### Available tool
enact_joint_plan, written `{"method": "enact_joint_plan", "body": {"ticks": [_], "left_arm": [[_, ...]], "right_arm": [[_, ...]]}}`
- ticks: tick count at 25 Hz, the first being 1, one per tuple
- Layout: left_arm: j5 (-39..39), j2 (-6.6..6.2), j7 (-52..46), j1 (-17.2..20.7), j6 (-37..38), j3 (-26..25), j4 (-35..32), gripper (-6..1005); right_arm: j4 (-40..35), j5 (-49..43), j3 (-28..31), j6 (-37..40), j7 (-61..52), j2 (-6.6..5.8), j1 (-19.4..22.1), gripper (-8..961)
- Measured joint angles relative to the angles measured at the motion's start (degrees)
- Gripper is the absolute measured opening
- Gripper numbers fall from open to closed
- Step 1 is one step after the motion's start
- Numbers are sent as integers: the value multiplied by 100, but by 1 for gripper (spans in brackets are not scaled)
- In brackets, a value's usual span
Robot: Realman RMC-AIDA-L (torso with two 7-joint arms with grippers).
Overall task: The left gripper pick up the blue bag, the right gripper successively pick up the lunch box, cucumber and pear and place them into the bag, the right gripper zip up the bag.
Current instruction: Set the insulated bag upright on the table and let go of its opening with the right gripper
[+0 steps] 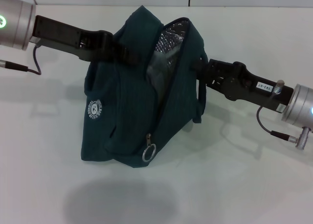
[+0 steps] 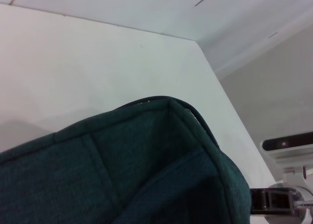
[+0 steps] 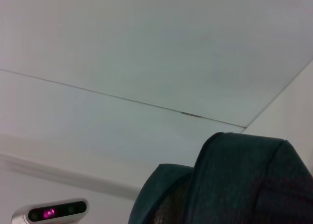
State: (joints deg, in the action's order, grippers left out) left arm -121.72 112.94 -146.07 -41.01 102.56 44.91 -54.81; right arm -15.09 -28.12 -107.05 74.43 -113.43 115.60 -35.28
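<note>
The blue bag [image 1: 132, 121] hangs above the white table [image 1: 244, 185], its mouth gaping at the top and showing silver foil lining [image 1: 168, 38]. My left gripper [image 1: 131, 56] reaches in from the upper left and is shut on the bag's top edge. From the right, my right gripper [image 1: 198, 65] meets the bag's right rim, its tip hidden by the fabric. The zipper's ring pull [image 1: 149, 153] dangles at the bag's lower front. Teal fabric of the blue bag [image 2: 146, 170] fills the lower part of the left wrist view, and the blue bag [image 3: 244, 180] shows in the right wrist view. The lunch box, cucumber and pear are out of view.
The bag's shadow [image 1: 112, 199] lies on the table beneath it. A loop handle [image 1: 199, 101] hangs down the bag's right side. The table's far edge [image 1: 244, 5] runs along the back.
</note>
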Motion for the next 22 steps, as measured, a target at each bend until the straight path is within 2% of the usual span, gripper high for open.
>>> {"method": "enact_joint_plan", "body": {"ticks": [11, 22], "left_arm": [[1, -1, 28, 6, 10, 0, -8, 57], [1, -1, 44, 24, 9, 0, -13, 58]], "right_arm": [[13, 20, 0, -27, 1, 25, 62, 100], [11, 49, 165, 95, 501, 12, 222, 38]]}}
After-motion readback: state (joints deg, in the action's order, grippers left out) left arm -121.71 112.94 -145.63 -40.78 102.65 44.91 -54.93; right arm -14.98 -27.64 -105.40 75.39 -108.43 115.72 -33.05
